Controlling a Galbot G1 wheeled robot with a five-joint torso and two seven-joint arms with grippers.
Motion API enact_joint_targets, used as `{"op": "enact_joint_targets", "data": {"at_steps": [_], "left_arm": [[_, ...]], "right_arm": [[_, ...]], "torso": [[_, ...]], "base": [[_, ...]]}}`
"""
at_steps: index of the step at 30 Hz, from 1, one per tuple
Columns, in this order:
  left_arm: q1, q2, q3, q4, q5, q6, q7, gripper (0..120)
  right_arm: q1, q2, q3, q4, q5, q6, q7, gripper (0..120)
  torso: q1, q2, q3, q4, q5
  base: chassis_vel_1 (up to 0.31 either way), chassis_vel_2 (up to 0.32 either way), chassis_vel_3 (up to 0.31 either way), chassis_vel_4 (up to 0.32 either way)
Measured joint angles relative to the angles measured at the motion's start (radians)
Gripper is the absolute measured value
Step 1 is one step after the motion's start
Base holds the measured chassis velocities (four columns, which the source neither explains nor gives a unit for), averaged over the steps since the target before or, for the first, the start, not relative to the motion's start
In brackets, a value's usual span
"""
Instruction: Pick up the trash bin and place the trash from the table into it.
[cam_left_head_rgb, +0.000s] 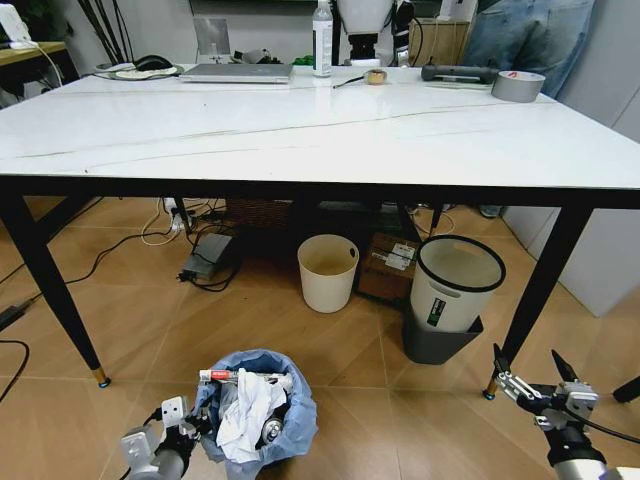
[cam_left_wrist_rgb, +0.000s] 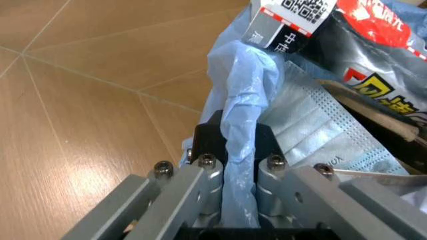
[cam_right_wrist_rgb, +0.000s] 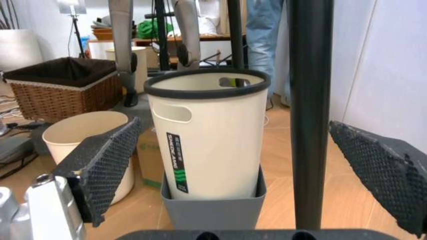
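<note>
The trash bin (cam_left_head_rgb: 258, 420) is seen on the floor before the counter (cam_left_head_rgb: 300, 130), stuffed with trash (cam_left_head_rgb: 245, 405). Its blue bag rim is pinched by the left gripper (cam_left_wrist_rgb: 240, 175). The right gripper (cam_left_head_rgb: 530, 378) is held spread wide, low near a counter leg.

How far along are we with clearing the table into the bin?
Mostly done, it looks: the table shows no litter, and the trash sits inside the trash bin on the floor. In hand: the left gripper is clamped on the bin's blue bag rim. The right gripper hangs open beside the table leg. Left: releasing the bin.
</note>
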Motion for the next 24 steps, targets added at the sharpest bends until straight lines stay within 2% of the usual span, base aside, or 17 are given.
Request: {"op": "enact_joint_targets", "data": {"at_steps": [12,24], "left_arm": [[0.0,0.004,0.003,-0.006,0.011,-0.022,-0.002,2],[-0.009,0.002,0.004,0.011,0.005,-0.02,-0.006,2]], "right_arm": [[0.0,0.0,0.0,0.0,0.0,0.0,0.0,100],[0.0,0.0,0.0,0.0,0.0,0.0,0.0,100]], "torso": [[-0.001,-0.038,-0.038,0.0,0.0],[0.001,-0.038,-0.04,0.0,0.0]], "base": [[0.0,0.0,0.0,0.0],[0.0,0.0,0.0,0.0]]}}
